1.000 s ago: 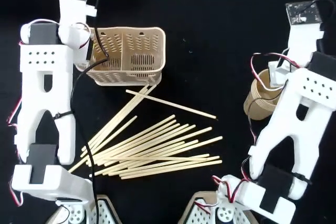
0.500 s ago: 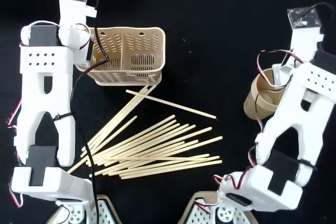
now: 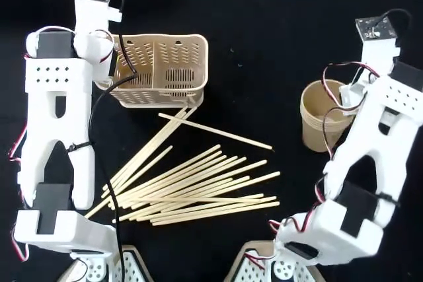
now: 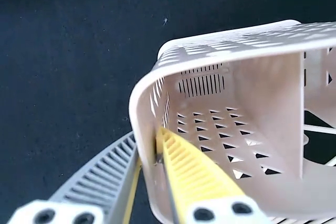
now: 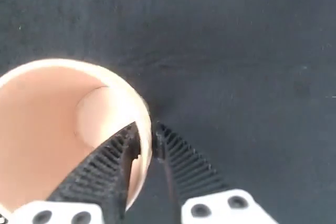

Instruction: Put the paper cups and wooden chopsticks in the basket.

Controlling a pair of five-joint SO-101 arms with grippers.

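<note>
The tan paper cup (image 3: 318, 122) stands upright on the black table at the right, its mouth facing up. My right gripper (image 5: 148, 136) is shut on the cup's rim (image 5: 142, 103), one black finger inside and one outside; in the high view it (image 3: 345, 105) sits at the cup's right side. Many wooden chopsticks (image 3: 198, 188) lie fanned out in the middle of the table. The beige perforated basket (image 3: 162, 69) stands upright at the back left. My left gripper (image 4: 153, 150) is shut on its side wall (image 4: 142, 103), yellow finger inside, grey finger outside.
One chopstick (image 3: 215, 131) lies apart, crossing just below the basket, and two others touch the basket's lower corner (image 3: 188, 111). Both arm bases (image 3: 264, 265) stand at the front edge. Bare black cloth (image 3: 264, 44) lies between basket and cup.
The right arm has come down a little and closed its gripper on the upright cup's rim. The left arm and basket have stayed where they were.
</note>
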